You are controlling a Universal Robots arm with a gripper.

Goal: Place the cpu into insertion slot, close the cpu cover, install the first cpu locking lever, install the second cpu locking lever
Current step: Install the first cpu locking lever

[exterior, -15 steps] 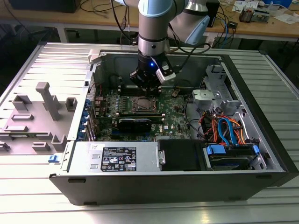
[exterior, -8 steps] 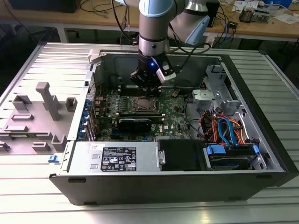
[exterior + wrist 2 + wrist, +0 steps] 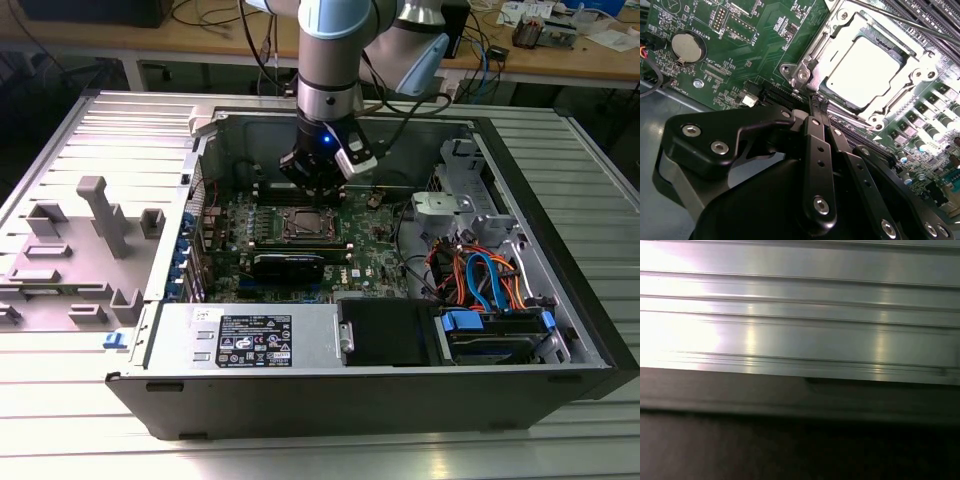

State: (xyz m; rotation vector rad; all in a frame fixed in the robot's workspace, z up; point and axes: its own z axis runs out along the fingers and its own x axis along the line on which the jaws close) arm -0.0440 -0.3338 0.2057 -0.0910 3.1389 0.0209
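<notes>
While flat over the pale cpu, dull-silver cpu cover; black gripper fingers together alongside.

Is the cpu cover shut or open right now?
Shut. In the second wrist view the cpu cover lies flat as a frame around the cpu, whose silver top shows through its cut-out.

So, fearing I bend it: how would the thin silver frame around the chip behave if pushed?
The thin dull-silver metal frame probably flexes slightly, being thin sheet. It likely won't slide: screws show beside its corners.
</notes>
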